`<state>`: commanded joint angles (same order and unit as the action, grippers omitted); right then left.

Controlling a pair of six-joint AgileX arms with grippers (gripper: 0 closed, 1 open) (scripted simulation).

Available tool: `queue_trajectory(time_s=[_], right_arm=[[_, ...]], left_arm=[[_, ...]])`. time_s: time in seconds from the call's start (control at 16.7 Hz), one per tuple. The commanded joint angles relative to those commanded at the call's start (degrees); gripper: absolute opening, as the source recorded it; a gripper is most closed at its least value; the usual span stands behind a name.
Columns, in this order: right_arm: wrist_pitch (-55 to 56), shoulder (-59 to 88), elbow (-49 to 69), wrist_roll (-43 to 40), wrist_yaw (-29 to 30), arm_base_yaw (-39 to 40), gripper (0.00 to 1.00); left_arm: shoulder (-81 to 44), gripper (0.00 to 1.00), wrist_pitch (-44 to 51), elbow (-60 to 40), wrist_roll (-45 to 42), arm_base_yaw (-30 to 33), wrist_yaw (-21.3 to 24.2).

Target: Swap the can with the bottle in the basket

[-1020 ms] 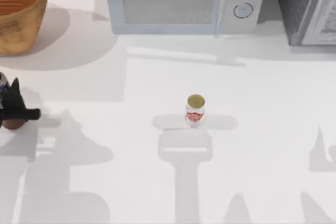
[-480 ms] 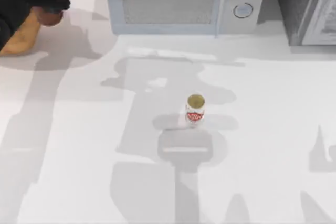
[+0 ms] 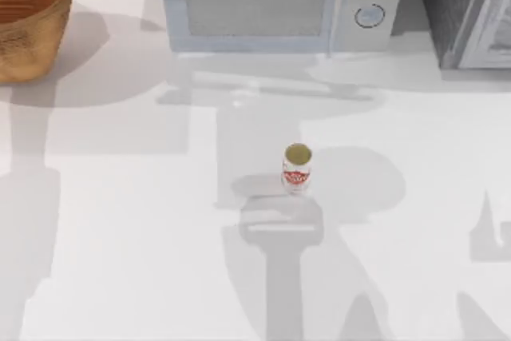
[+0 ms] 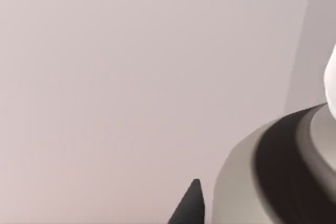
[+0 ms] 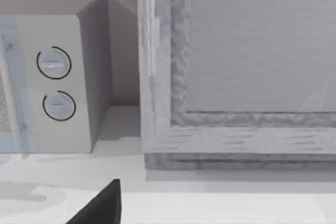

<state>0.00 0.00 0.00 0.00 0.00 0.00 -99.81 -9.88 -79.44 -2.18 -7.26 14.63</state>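
The can (image 3: 297, 168) stands upright on the white surface (image 3: 128, 221), a little right of the middle of the top view, with nothing touching it; the basket (image 3: 28, 25) sits in the upper left corner of that view, cut off by the edge, so I cannot see down to its bottom or tell what lies inside; I think the can's half of the swap is not done yet, since it is well apart from the basket; someone has to pick it up and carry it there.

The top view gives the whole surface, with a microwave (image 3: 275, 4) at the back; the right wrist view gives the microwave's 2 round knobs (image 5: 53, 62) from the side, a grey framed box (image 5: 236, 77) next to it, and 1 dark tip of the right end effector (image 5: 97, 205) at the lower edge; the left wrist view gives a plain pale wall and 1 dark tip of the left end effector (image 4: 190, 205); for both I cannot tell if the fingers are apart or together.
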Motion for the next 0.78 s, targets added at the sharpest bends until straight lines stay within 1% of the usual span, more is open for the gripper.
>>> queue_trajectory(time_s=[0.12, 0.24, 0.6, 0.78], right_arm=[[0.0, 0.0, 0.0, 0.0, 0.0, 0.0, 1.0], [0.0, 0.0, 0.0, 0.0, 0.0, 0.0, 1.0], [0.0, 0.0, 0.0, 0.0, 0.0, 0.0, 1.0], [0.0, 0.0, 0.0, 0.0, 0.0, 0.0, 1.0]], left_arm=[[-0.54, 0.0, 3.5, -2.71, -1.15, -3.36, 0.11], [-0.75, 0.0, 4.77, -4.05, -1.86, -5.38, 0.13], [-0.76, 0.0, 4.61, -4.11, -2.01, -5.45, -0.04], [-4.76, 0.0, 2.24, -5.67, -1.86, -5.03, -0.37]])
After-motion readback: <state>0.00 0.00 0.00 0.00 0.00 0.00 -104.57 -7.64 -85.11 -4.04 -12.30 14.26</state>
